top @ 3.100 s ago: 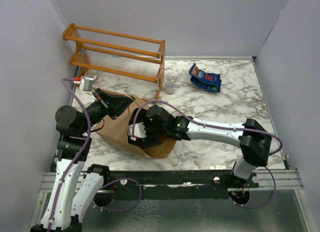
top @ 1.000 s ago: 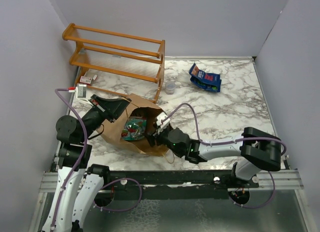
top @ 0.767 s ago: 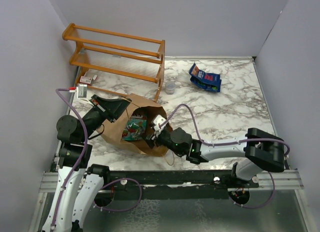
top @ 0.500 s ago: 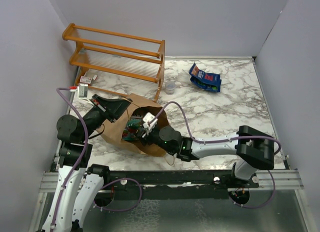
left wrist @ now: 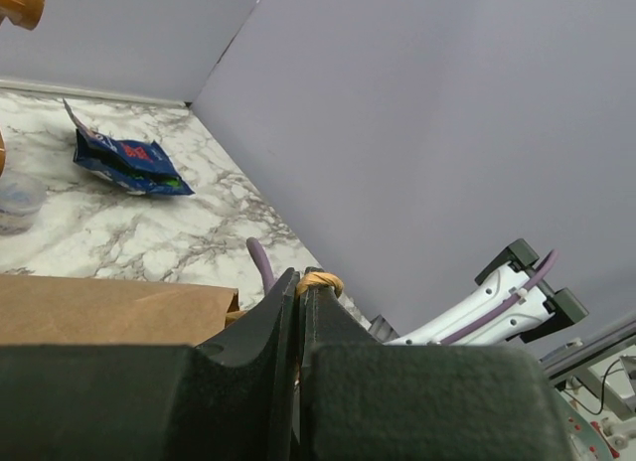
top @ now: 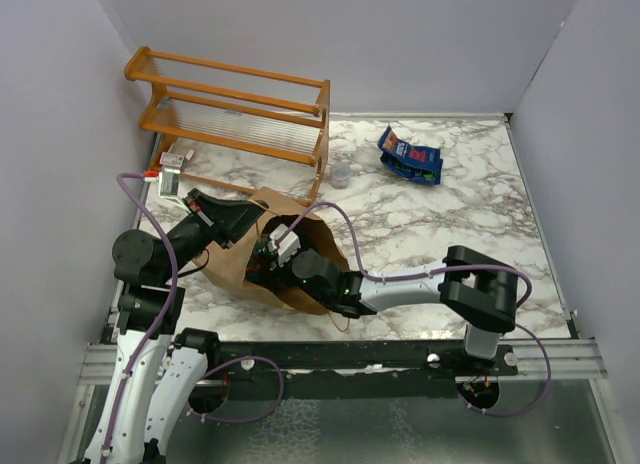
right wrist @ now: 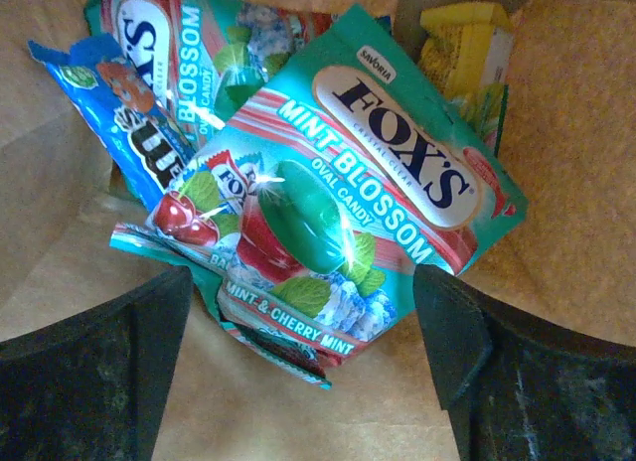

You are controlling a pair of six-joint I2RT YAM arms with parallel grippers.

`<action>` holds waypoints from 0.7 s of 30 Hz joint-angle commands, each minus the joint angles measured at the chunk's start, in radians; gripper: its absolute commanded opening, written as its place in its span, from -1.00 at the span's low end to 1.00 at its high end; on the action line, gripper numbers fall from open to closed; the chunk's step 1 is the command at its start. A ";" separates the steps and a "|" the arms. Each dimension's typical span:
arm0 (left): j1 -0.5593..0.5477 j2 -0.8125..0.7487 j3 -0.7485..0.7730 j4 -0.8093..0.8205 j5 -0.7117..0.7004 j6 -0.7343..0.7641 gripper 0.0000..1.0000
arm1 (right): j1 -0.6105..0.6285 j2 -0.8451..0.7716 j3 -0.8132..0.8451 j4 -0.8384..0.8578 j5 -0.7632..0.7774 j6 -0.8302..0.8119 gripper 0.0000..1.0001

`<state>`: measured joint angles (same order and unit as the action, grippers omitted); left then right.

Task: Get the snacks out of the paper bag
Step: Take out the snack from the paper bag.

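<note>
In the last second my right gripper has turned in the mouth of the paper bag. Its fingers are spread wide either side of the Fox's Mint Blossom packet and not yet closed on it, so I judge the next grab is about to start. My left gripper is pressed together on the bag's twisted handle, holding the mouth open. Deeper in lie a second Fox's packet, a blue M&M's packet and a yellow packet, while one blue packet is already out on the far marble table.
</note>
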<state>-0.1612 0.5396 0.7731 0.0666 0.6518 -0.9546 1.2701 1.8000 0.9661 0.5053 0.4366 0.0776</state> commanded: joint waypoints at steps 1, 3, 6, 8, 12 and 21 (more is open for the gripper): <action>-0.003 0.000 0.019 0.050 0.061 0.009 -1.00 | -0.004 0.030 0.046 -0.077 0.004 -0.006 0.97; -0.003 0.002 0.015 0.056 0.064 0.008 -1.00 | -0.011 0.045 0.056 -0.092 -0.020 -0.002 0.99; -0.003 0.009 0.012 0.068 0.069 0.001 -1.00 | -0.014 0.084 0.095 -0.131 -0.035 -0.007 0.98; -0.002 0.011 0.014 0.070 0.071 -0.001 -1.00 | -0.016 0.112 0.126 -0.152 -0.038 -0.009 0.98; -0.002 0.014 0.020 0.069 0.072 -0.002 -1.00 | -0.032 0.169 0.176 -0.162 0.002 -0.017 0.99; -0.003 0.016 0.022 0.062 0.073 -0.001 -1.00 | -0.064 0.213 0.231 -0.106 0.012 -0.076 0.66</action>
<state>-0.1612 0.5648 0.7731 0.0856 0.6918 -0.9516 1.2236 1.9858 1.1725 0.3767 0.4297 0.0475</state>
